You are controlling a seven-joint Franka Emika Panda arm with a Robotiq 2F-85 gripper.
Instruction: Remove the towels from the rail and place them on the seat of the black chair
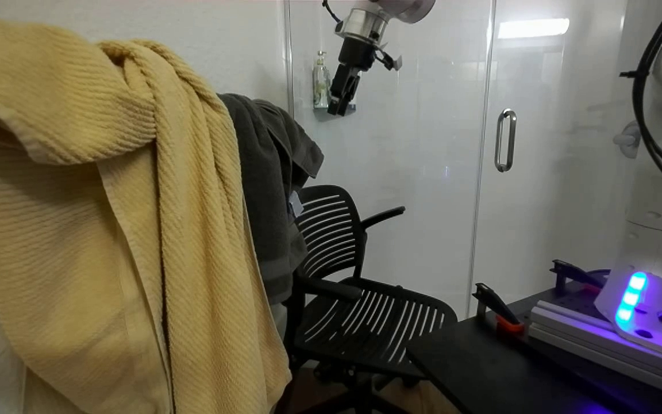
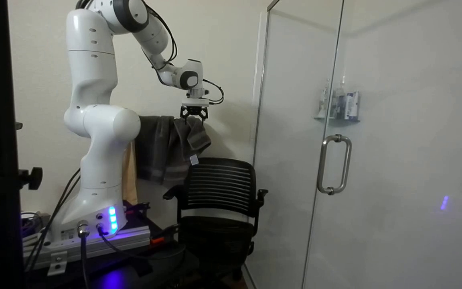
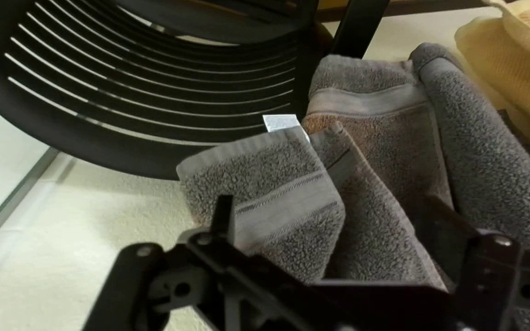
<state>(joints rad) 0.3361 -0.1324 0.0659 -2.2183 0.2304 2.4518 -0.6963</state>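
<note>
I have the gripper (image 2: 194,119) at the gray towel (image 2: 157,140), fingers (image 3: 222,214) apart; can't tell if they touch it. Wrist view: folds of that towel show between them. Gray towel and yellow towel (image 1: 199,247) both hang along the wall (image 2: 231,60), yellow on the left in both exterior views. Black chair (image 2: 217,237) stands lower, right of the gray.
</note>
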